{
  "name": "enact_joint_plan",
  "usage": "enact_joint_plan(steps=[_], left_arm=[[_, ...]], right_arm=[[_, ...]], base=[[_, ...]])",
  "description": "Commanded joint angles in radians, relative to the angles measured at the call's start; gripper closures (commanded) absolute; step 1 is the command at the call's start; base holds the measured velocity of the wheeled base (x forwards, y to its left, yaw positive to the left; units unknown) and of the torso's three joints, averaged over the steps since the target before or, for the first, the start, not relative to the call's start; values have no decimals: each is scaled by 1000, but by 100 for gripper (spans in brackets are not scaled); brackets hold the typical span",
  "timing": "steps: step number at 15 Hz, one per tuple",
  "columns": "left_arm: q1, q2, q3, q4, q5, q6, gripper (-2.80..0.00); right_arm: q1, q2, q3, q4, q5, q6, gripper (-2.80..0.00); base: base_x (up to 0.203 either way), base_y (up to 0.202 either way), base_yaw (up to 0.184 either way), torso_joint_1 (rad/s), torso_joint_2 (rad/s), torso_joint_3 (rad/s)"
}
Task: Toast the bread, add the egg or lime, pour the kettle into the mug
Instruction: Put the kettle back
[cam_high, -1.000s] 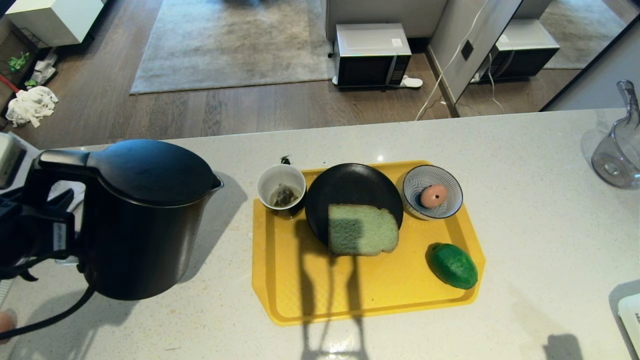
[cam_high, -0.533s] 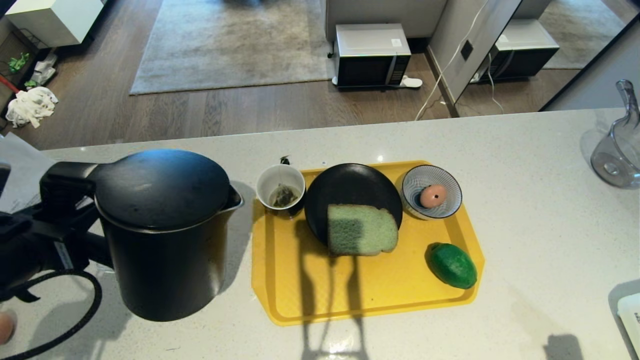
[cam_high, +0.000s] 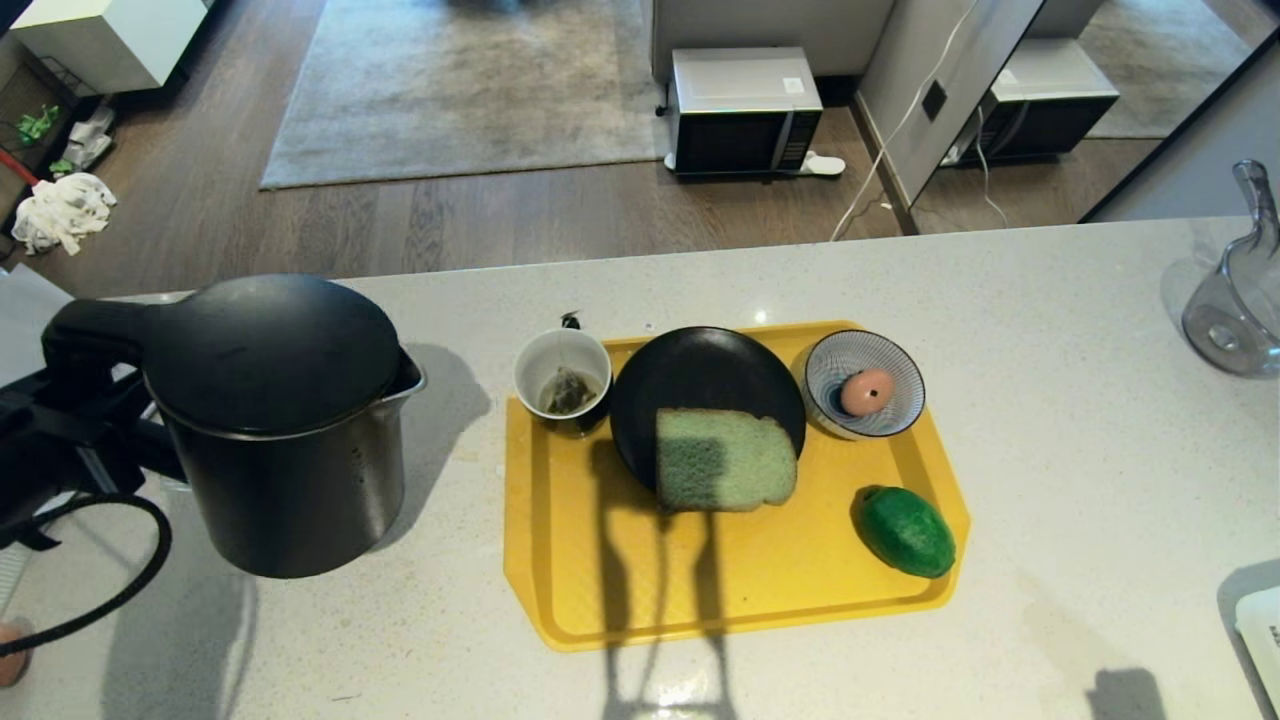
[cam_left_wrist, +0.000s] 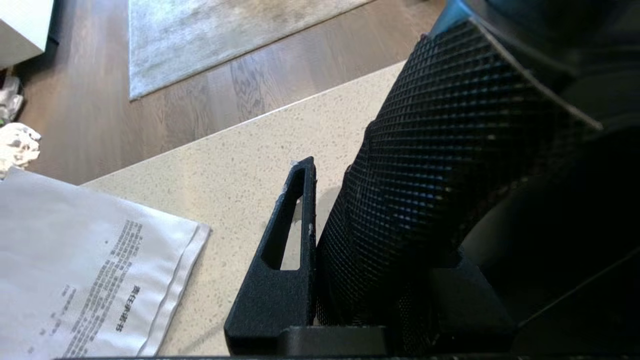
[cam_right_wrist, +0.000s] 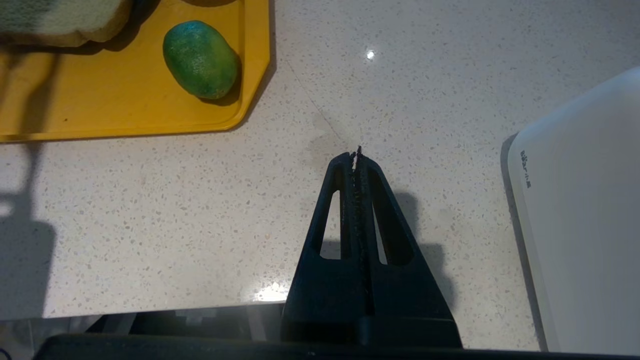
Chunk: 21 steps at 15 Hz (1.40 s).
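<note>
L gripper (cam_left_wrist: 320, 210) is clamped on the loop handle of the kettle (cam_high: 280, 430), lid on, spout facing the yellow tray (cam_high: 600, 600), prob. so it can pour; kettle is off the tray's left edge. On the tray: mug (cam_high: 562, 378) w/ a teabag at far-left corner, bread (cam_high: 725, 460) half on a black plate (cam_high: 700, 375), egg (cam_high: 866, 391) in a striped bowl (cam_high: 880, 360), lime (cam_high: 907, 531) near-right. R gripper (cam_right_wrist: 356, 157) is closed, empty, off the tray's right.
</note>
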Motion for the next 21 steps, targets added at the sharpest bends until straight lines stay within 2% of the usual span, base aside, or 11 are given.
enact_joint_plan(steps=[1,4,6,15,21], left_arm=[[25,145,19,-109,-13,15,0],[26,307,20,-340,-15,28,0],[26,370,19,-396,-17,45,0],[28,402,-3,-397,-25,43,0],[66,462,-9,-397,-26,41,0]], right_arm=[[0,0,0,1,-1,0,0],[0,0,0,1,-1,0,0],[0,0,0,1,-1,0,0],[0,0,0,0,-1,0,0],[0,0,0,0,-1,0,0]], base=[[0,0,0,0,0,0],[0,0,0,0,0,0],[0,0,0,0,0,0],[0,0,0,0,0,0],[0,0,0,0,0,0]])
